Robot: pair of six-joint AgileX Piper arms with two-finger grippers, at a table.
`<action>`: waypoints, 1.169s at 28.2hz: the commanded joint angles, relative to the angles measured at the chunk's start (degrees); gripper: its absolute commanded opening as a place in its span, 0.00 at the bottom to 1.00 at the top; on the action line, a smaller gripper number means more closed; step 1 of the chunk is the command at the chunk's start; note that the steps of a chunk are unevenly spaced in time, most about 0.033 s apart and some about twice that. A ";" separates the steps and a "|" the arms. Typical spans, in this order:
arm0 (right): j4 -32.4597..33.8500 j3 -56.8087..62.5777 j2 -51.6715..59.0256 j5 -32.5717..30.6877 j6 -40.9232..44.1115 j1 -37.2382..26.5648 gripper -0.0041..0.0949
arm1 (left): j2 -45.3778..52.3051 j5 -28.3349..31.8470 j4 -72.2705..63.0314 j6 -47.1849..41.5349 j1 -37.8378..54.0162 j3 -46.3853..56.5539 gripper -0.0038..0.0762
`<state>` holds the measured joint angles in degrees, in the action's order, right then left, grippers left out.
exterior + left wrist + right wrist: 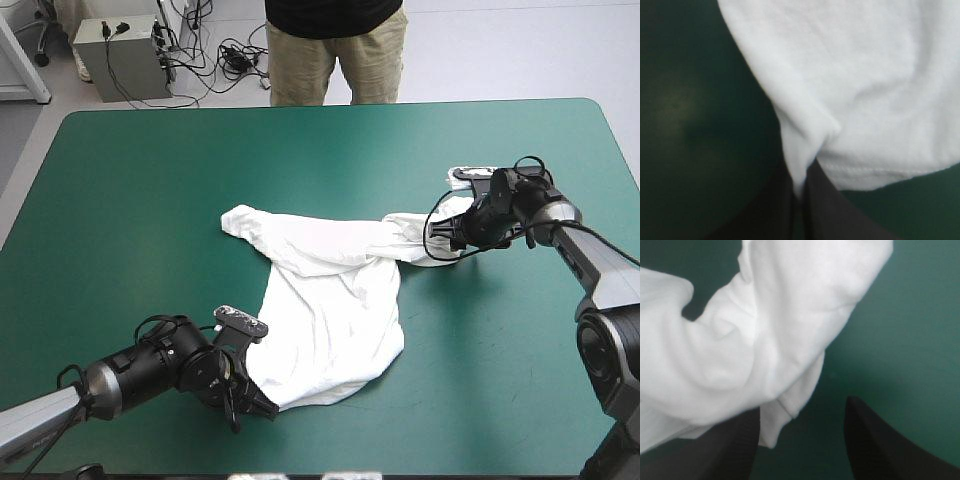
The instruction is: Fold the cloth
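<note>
The white T-shirt (335, 290) lies loosely spread at the table's middle, one sleeve reaching left and a bunched part trailing right. My left gripper (262, 405) sits at the shirt's near-left hem corner. In the left wrist view the gripper (799, 187) is shut on a pinched fold of the T-shirt (865, 75). My right gripper (437, 240) is at the shirt's bunched right end. In the right wrist view it (802, 407) stands open, and the T-shirt's (765, 325) rumpled edge hangs over one finger (735, 445) and partly into the gap.
The teal-green cover (140, 200) shows on every side of the shirt. The table's near edge is close behind my left arm, and its right edge lies just beyond my right arm.
</note>
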<state>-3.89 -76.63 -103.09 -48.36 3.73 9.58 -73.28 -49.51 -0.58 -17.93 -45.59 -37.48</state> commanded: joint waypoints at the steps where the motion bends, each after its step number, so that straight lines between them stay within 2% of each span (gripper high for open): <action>1: -1.06 -2.24 0.12 1.21 -0.52 -0.35 0.54 | 0.17 -0.33 1.68 -0.05 -0.09 -0.23 0.04; 5: -2.65 -3.64 -2.75 0.32 -0.52 -0.35 0.52 | 0.17 -1.15 1.68 -0.05 -0.09 -0.23 0.04; 7: -4.13 -4.33 -3.68 0.06 -0.91 -0.35 0.44 | 0.17 -1.19 1.68 -0.05 -0.09 -0.23 0.04; 10: -4.62 -4.77 -3.77 -0.86 -0.93 -0.35 0.19 | 0.17 -1.77 1.56 -0.05 -0.09 -0.23 0.04; 11: -4.62 -4.77 -3.66 -1.51 -0.93 -0.35 0.04 | 0.17 -2.02 1.56 -0.05 -0.09 -0.50 0.04; 17: -3.85 -4.89 -2.09 -8.41 -1.03 -0.35 0.02 | 0.92 -4.72 5.39 -0.05 0.02 -6.62 0.04; 23: -3.95 -4.89 6.74 -9.54 -3.32 -0.35 0.02 | 1.70 -11.78 16.36 -0.46 0.34 -20.24 0.04; 26: -3.95 -5.61 12.47 -9.70 -4.18 -0.35 0.02 | 1.70 -14.51 21.50 -0.46 2.63 -28.54 0.04; 28: -3.95 -8.35 17.79 -10.37 -4.60 -0.35 0.02 | 1.80 -14.87 22.94 1.73 5.86 -38.07 0.04; 29: -4.06 -11.51 21.10 -10.71 -4.60 -0.35 0.02 | 1.80 -14.87 22.94 4.71 8.63 -44.70 0.04; 33: -4.06 -20.26 25.42 -11.41 -4.69 -0.35 0.02 | 1.80 -14.24 23.08 9.03 12.05 -56.19 0.04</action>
<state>-7.86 -90.16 -82.42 -61.36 0.00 9.52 -73.32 -65.75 20.52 -11.68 -35.34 -85.38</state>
